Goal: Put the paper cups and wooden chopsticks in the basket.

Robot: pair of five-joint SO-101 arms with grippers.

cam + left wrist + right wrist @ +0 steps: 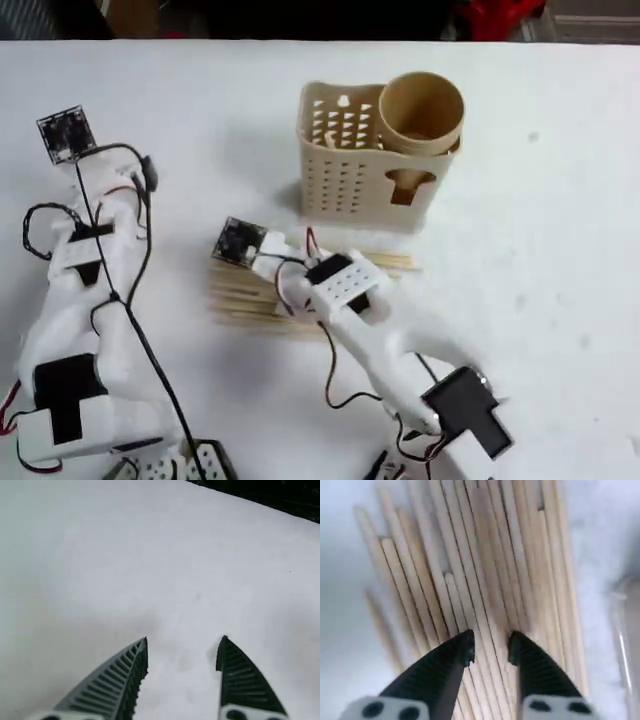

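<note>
Far left of the high view, left arm [80, 300]: stretched up the left side of the white table [560, 250], well apart from the pile and the basket.
Left gripper [182, 639]: fingers spread wide, and there's bare table between and beyond the tips, nothing held.
Wooden chopsticks [240, 295]: a loose pile lying flat just left of centre, below and left of the basket, and partly under the right arm.
Long axis: in the high view the sticks run left to right across the frame, and a few ends poke out to the right, stopping just short of the basket's front wall.
Right gripper [490, 642]: right down over the pile, fingers only narrowly parted. In its own wrist view the sticks run lengthwise along the fingers, a few passing through the gap. Whether the tips pinch them I can't tell.
Right arm [380, 340]: slants from lower right up to the pile at centre.
Basket [350, 185]: cream, perforated, upright in the upper centre.
Paper cup [420, 110]: upright in the basket's right end, mouth open upward.
Open room: a wide stretch of table right of the basket, more at upper left.
</note>
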